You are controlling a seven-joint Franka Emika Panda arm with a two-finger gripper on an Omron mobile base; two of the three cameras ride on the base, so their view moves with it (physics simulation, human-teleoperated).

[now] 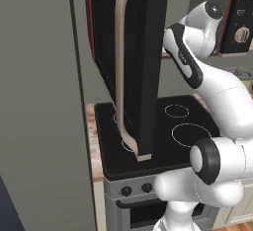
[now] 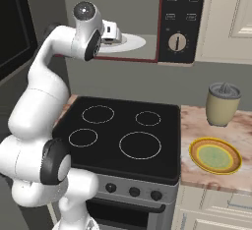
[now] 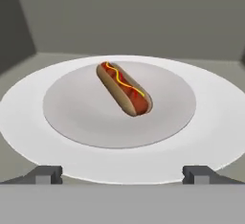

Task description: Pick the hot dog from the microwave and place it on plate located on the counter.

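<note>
Hot dog: brown-tan bun with red sausage and a yellow mustard line, lying at the middle of the round white dish inside the grey cavity of the black, red-trimmed microwave.
Long axis: diagonal in the hand view, upper left to lower right.
Gripper: dark two-finger gripper, tips spread wide, holding nothing, short of the dish.
Plate: small yellow plate with green centre on the speckled tan-pink counter, well apart from the microwave.

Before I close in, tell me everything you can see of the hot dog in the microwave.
The hot dog is a small brown-tan bun holding a reddish sausage with a wavy yellow mustard line and red streaks on top. It lies flat, slanted across the view, near the middle of the white round dish inside the grey cavity of the microwave. Nothing but the dish touches it. In the hand view, the tool is open and short of it, fingertips apart at the dish's near edge.
</note>
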